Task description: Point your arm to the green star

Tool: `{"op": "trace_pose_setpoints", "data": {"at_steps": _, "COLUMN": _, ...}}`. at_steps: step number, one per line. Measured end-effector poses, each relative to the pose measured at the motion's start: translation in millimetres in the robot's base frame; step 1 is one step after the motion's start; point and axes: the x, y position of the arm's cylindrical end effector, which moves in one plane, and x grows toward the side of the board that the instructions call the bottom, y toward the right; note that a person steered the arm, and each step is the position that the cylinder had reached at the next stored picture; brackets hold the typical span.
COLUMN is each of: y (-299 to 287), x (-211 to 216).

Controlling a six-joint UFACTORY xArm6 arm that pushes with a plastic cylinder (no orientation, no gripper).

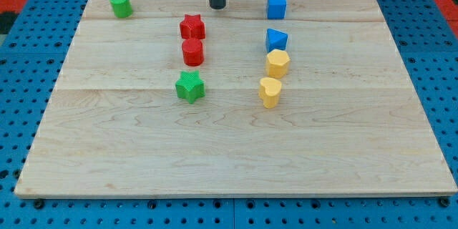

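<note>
Green star [189,86]: ribbed, star-shaped block, flat on the wooden board [229,157], left of centre, just below the red cylinder [192,52] and red star [192,26]. My tip [217,6] sits near the top edge; green star lies at its 7 o'clock, well apart. No gripper, nothing held or touched.

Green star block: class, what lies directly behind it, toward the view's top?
Behind the green star block stands a red cylinder block, then a red star block. My tip sits farther back, slightly right. The cylinder hides the red star's lower edge.
</note>
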Motion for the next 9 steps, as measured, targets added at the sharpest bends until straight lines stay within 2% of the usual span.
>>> {"op": "trace_pose_setpoints", "data": {"at_steps": 2, "y": 28, "x": -1}}
{"op": "trace_pose_setpoints", "data": {"at_steps": 6, "y": 33, "x": -5}}
{"op": "trace_pose_setpoints", "data": {"at_steps": 8, "y": 39, "x": 109}}
{"op": "trace_pose_setpoints", "data": {"at_steps": 9, "y": 29, "x": 185}}
